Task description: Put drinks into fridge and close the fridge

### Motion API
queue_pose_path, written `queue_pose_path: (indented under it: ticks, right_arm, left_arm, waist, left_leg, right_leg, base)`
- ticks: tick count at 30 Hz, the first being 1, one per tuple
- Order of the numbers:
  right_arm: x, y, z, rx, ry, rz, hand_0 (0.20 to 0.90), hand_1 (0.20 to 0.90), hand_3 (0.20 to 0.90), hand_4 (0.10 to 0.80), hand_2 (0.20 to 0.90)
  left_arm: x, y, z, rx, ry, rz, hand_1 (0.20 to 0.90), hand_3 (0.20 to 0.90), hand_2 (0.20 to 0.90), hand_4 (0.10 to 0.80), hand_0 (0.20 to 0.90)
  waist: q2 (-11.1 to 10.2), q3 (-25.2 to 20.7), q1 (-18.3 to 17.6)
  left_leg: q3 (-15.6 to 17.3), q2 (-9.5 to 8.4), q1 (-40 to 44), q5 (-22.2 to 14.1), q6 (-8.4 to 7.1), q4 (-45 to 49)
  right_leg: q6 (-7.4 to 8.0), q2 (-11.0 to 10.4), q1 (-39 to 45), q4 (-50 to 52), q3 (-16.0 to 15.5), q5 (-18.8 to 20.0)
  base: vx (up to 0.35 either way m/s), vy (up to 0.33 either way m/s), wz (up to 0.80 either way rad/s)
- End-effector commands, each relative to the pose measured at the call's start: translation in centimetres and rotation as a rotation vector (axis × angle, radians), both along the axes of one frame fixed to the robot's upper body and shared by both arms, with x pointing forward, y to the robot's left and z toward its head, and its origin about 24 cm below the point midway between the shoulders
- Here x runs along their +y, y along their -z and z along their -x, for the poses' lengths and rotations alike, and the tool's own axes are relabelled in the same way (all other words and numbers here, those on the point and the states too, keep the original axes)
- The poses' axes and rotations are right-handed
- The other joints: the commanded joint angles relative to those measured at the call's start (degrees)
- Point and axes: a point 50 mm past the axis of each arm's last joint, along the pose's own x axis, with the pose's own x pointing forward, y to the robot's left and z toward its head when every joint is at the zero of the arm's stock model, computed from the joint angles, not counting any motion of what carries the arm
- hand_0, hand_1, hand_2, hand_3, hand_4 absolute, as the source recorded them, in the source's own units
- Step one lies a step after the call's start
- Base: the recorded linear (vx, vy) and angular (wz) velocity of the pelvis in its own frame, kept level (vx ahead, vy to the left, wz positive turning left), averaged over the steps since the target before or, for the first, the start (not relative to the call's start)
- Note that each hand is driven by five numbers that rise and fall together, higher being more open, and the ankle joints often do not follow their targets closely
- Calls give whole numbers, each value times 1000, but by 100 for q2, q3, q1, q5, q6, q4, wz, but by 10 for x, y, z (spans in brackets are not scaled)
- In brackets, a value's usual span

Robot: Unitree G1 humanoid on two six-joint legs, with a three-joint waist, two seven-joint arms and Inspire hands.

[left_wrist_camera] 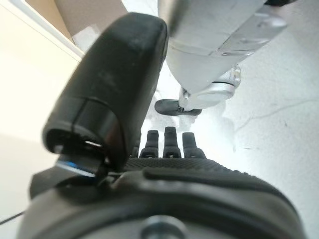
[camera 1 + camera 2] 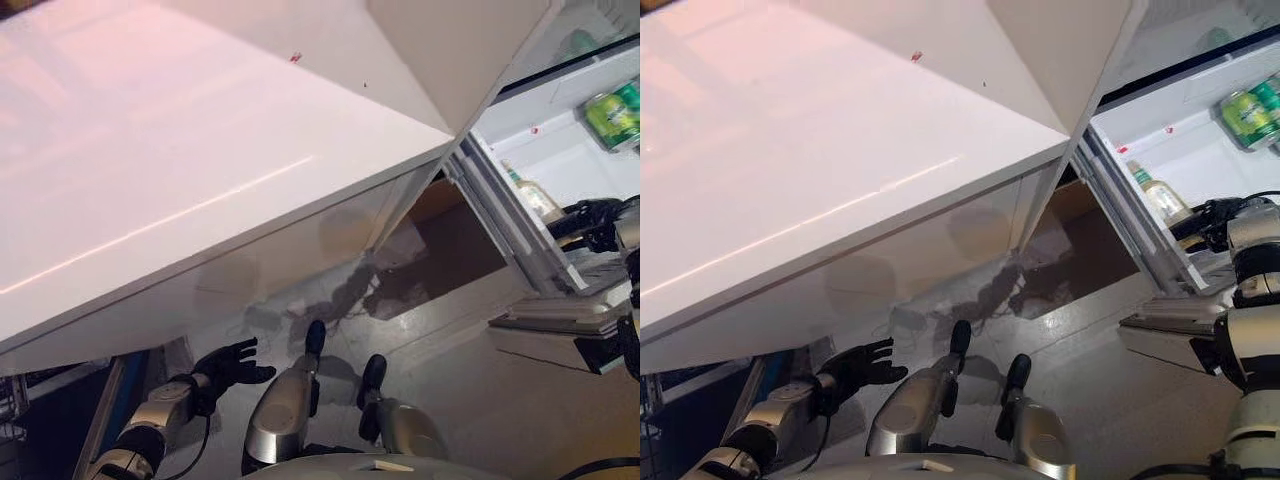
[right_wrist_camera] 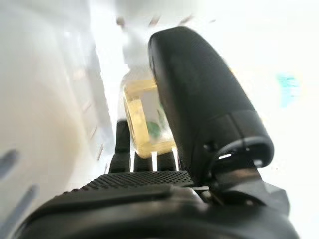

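Observation:
The fridge (image 2: 560, 150) stands open at the right. A bottle of pale yellow drink (image 2: 537, 197) lies on its side inside it, and green cans (image 2: 612, 118) lie further in. My right hand (image 2: 590, 222) reaches into the fridge just beside the bottle. In the right wrist view the bottle (image 3: 144, 124) lies between the raised thumb (image 3: 199, 99) and the straight fingers (image 3: 122, 144), which are not closed on it. My left hand (image 2: 225, 365) hangs low at the left with its fingers spread and holds nothing.
A large white tabletop (image 2: 180, 170) fills the upper left, with its corner close to the fridge opening. A white panel (image 2: 440, 50) rises above the fridge opening. A white tray-like ledge (image 2: 560, 320) juts out below my right hand. Grey floor (image 2: 480, 400) lies below.

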Motion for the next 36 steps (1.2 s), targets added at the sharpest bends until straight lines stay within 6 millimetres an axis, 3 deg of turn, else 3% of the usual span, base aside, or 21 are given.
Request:
queue_pose_path:
  ticks: [1,7,11,16,20,22,28,31,36]
  right_arm:
    - [-6,-37,7,-167,-98,38,900,900,900,800,900]
    - [0,-64,13,-439,-114,-99,900,900,900,800,900]
    - [6,-91,17,-743,-75,-194,900,900,900,800,900]
    - [-2,-101,33,-1102,127,-363,900,900,900,800,900]
    - [-12,-81,47,-1243,300,-447,900,900,900,800,900]
    - [-18,-57,54,-1287,425,-513,900,900,900,800,900]
    - [-23,-22,65,-1308,590,-590,900,900,900,800,900]
    - [-28,-8,73,-1332,685,-620,900,900,900,800,900]
    - [-32,-1,73,-1333,729,-652,900,900,900,800,900]
  left_arm:
    - [8,17,39,122,3,-47,900,900,900,800,900]
    - [6,27,54,183,-23,-60,900,900,900,800,900]
    - [9,34,66,226,-54,-80,900,900,900,800,900]
    - [7,41,77,271,-89,-88,900,900,900,800,900]
    - [2,46,83,293,-88,-76,900,900,900,800,900]
    - [-5,50,87,307,-83,-66,900,900,900,800,900]
    - [-10,52,91,316,-68,-54,900,900,900,800,900]
    - [-13,51,85,297,-49,-56,900,900,900,800,900]
    - [-22,50,72,267,-39,-54,900,900,900,800,900]
  waist:
    - [-417,-1000,-41]
    - [-545,-1506,-244]
    - [-554,-1799,-413]
    - [-477,-1999,-606]
    - [-420,-2075,-700]
    - [-371,-2100,-758]
    - [-336,-2053,-773]
    - [-351,-1821,-727]
    - [-303,-1430,-615]
  left_leg:
    - [442,-3,20,-981,-49,470]
    - [565,-19,360,-1140,-52,454]
    - [647,-52,570,-1264,-25,449]
    - [728,-63,752,-1421,15,503]
    - [764,-72,825,-1521,55,580]
    - [766,-86,849,-1596,104,678]
    - [781,-133,768,-1840,227,1093]
    - [756,-144,435,-2210,325,1887]
    - [628,-242,-213,-2729,429,2958]
  right_leg:
    - [159,-41,-505,619,-63,-200]
    - [178,-16,-230,597,4,-297]
    - [195,18,-60,550,130,-345]
    - [225,28,46,639,299,-454]
    - [243,6,63,758,402,-528]
    - [236,-23,60,887,463,-582]
    - [223,-143,-86,1439,483,-684]
    - [77,-283,-305,2043,402,-971]
    - [-165,-422,-707,2889,263,-1454]
  base:
    - [37,35,-8]
    - [53,31,-9]
    - [50,37,-9]
    - [40,37,-15]
    - [53,29,-17]
    - [78,14,-22]
    - [61,-8,-14]
    - [-5,-29,-1]
    - [-42,12,11]
